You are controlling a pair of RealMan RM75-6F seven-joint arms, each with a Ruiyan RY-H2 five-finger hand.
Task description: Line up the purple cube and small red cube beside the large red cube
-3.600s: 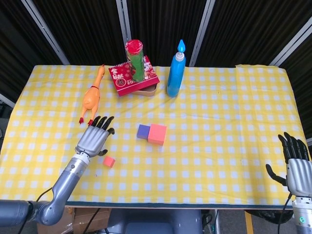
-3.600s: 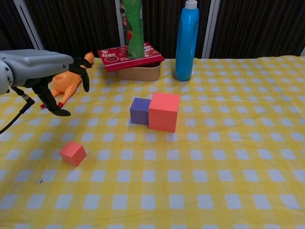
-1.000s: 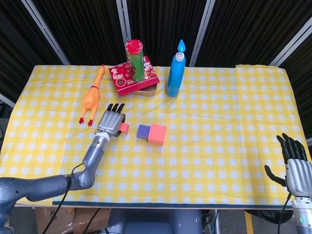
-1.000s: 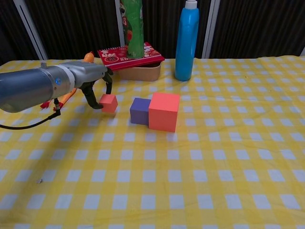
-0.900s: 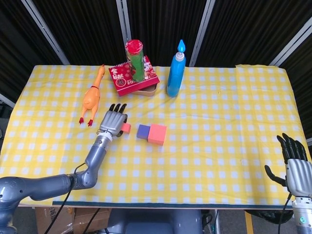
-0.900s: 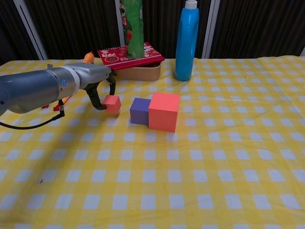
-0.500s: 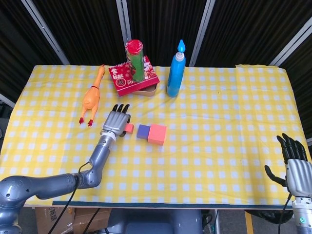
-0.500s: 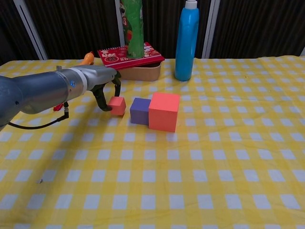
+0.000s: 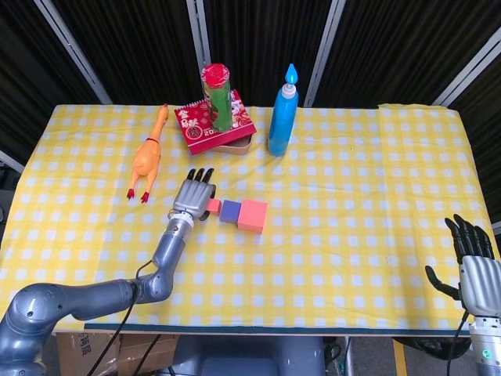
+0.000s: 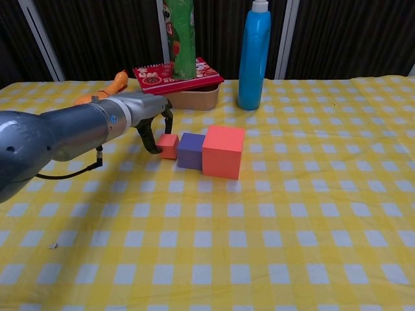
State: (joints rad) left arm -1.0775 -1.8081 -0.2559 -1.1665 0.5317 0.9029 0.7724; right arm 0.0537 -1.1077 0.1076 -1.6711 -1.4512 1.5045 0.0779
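We've got the small red cube (image 10: 169, 145) pinched in our left hand (image 10: 154, 126), fingers wrapped around it, snug against the purple cube (image 10: 190, 150) so the row runs into the large red cube (image 10: 224, 151); right hand (image 9: 475, 270) idles, fingers spread.

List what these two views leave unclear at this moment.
- Head view: the left hand covers the left edge of the small red cube, hiding whether the fingers still grip it.
- Right hand: absent from the chest view, cut by the head view's lower edge.
- Print on the red box: too small to read.
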